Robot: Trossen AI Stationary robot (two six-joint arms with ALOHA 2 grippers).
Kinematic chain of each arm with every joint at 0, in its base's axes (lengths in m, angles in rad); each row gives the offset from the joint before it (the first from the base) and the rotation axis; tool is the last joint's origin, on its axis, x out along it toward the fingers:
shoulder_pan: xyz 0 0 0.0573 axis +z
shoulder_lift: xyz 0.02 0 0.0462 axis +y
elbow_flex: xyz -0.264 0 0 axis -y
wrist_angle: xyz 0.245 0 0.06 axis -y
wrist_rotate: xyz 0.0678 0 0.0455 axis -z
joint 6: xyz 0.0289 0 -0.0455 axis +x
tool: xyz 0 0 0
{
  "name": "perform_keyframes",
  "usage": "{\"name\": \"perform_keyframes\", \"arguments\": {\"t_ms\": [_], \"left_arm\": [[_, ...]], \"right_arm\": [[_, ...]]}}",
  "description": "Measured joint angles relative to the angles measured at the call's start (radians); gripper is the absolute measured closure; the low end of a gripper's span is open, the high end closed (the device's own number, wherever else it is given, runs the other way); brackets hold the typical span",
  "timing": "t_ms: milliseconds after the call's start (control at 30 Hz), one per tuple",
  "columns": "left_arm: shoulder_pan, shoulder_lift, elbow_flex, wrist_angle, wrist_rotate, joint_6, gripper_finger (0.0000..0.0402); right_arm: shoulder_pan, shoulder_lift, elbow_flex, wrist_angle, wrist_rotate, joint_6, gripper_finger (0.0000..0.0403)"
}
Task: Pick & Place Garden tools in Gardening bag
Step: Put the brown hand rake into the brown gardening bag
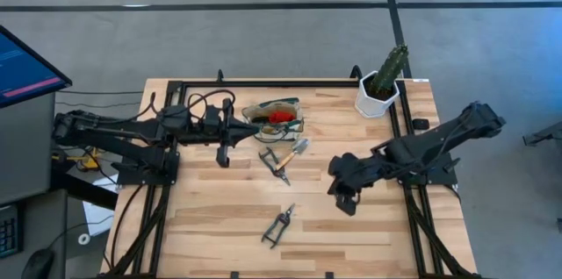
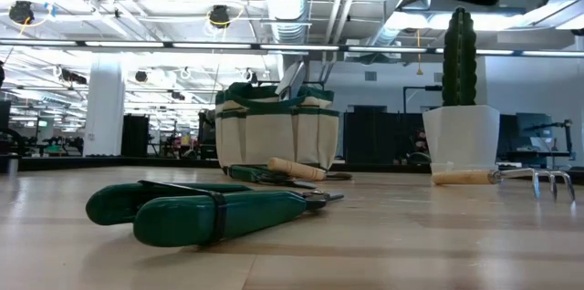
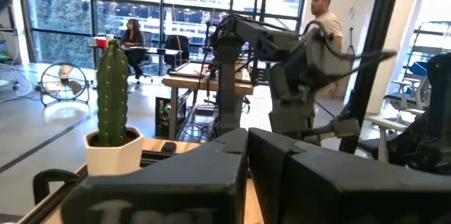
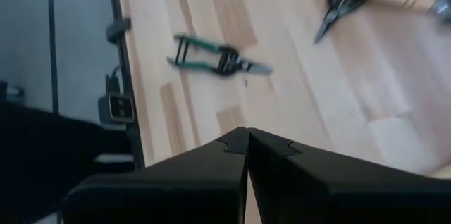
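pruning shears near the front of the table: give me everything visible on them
The pruning shears have two dark green handles and short grey metal blades. A dark band wraps the handles in the low view, so they look held shut. They lie flat on the bare wooden table, at a slant, apart from the other tools and the bag. Nothing touches them but the tabletop; neither gripper is near them. The right wrist view shows them lying alone on the wood.
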Motion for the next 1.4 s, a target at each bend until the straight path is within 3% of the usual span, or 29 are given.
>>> {"name": "perform_keyframes", "arguments": {"t_ms": [433,733,1067,1200,1400], "left_arm": [[-0.01,0.0,0.0,-0.004,0.0,-0.007,0.04],[-0.025,0.0,0.0,-0.007,0.0,-0.007,0.04],[-0.025,0.0,0.0,-0.009,0.0,-0.007,0.04],[-0.025,0.0,0.0,-0.01,0.0,-0.007,0.04],[-0.025,0.0,0.0,-0.013,0.0,-0.007,0.04]], "right_arm": [[0.0,0.166,-0.001,-0.002,-0.13,0.02,0.0403],[-0.044,0.142,0.0,-0.314,-0.093,0.387,0.0403],[-0.077,0.164,-0.001,-0.293,-0.043,0.294,0.0399],[-0.078,0.163,0.0,-0.301,0.002,0.298,0.037],[-0.103,0.163,-0.001,-0.374,0.006,0.458,0.0291]]}}
